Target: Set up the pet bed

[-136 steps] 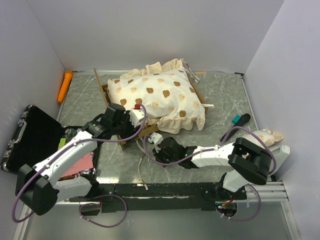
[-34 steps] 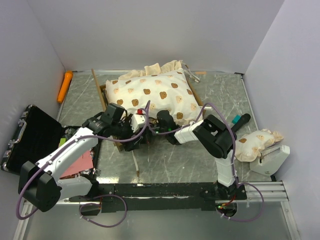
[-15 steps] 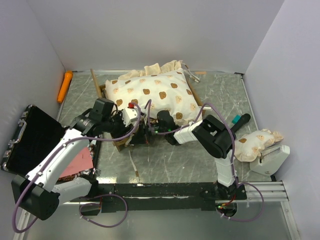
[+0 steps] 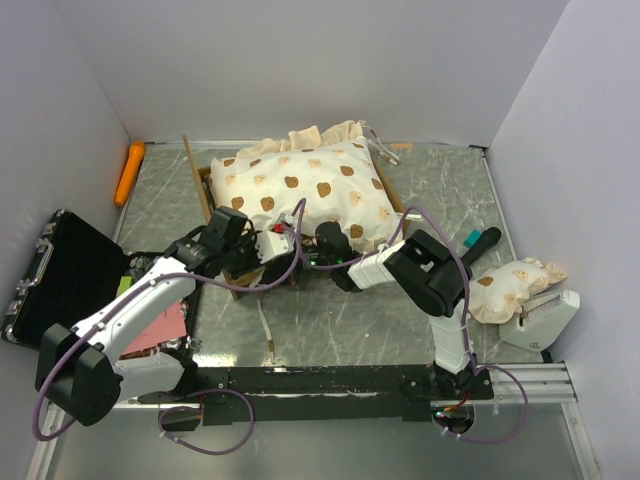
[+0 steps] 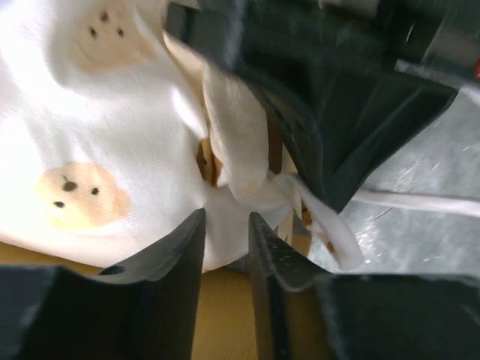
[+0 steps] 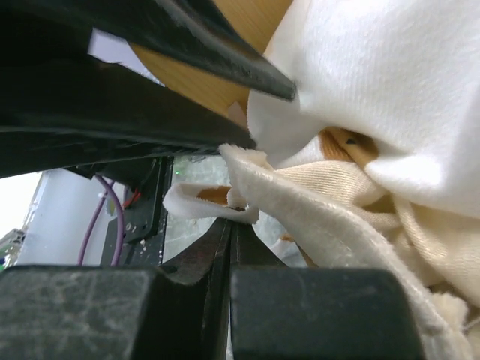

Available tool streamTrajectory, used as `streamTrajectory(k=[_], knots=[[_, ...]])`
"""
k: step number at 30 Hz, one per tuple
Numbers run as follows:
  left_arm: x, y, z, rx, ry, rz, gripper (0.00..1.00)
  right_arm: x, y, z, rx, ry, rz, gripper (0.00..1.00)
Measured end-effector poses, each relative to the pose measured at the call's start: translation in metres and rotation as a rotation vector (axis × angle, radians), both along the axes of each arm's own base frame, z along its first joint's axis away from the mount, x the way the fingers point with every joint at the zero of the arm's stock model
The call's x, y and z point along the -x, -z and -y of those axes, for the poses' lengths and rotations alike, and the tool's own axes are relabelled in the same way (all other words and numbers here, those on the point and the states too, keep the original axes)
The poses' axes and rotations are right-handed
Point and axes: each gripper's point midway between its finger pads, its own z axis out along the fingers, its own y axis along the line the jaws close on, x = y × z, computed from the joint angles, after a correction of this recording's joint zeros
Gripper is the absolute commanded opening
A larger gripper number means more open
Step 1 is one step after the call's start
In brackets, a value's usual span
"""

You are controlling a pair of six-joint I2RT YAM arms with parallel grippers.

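Bed's near edge: left gripper (image 4: 283, 246) and right gripper (image 4: 322, 240) crowd together against the mattress (image 4: 310, 195)
Left: black case (image 4: 60, 275) blocks
Right: pillow (image 4: 515, 285), white box (image 4: 545, 320) by wall (image 4: 570, 150)

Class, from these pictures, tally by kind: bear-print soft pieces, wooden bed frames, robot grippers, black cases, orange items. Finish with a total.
Bear-print soft pieces: 2 (mattress, pillow)
Wooden bed frame: 1
Robot grippers: 2 (left gripper, right gripper)
Black case: 1
Orange item: 1
Total: 7
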Motion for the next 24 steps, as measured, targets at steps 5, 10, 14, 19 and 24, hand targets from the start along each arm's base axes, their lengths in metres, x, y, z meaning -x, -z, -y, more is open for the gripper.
streamTrajectory(k=[5,10,14,19,24], knots=[[0.003,0.01,-0.008,0.0,0.078,0.02,0.42,-0.005,-0.002,0.001,-0.009,0.026,-0.004,0.0],[0.01,0.011,0.002,0.032,0.189,0.011,0.44,-0.008,-0.006,0.001,-0.027,0.043,-0.004,0.0],[0.015,0.018,0.009,0.049,0.234,-0.03,0.48,-0.007,-0.004,0.002,-0.027,0.048,-0.01,0.0],[0.027,0.019,0.014,0.079,0.275,-0.084,0.45,-0.008,-0.008,0.002,-0.043,0.053,-0.011,0.0],[0.032,0.022,0.013,0.068,0.288,-0.121,0.46,-0.008,-0.013,0.001,-0.058,0.055,-0.01,0.0]])
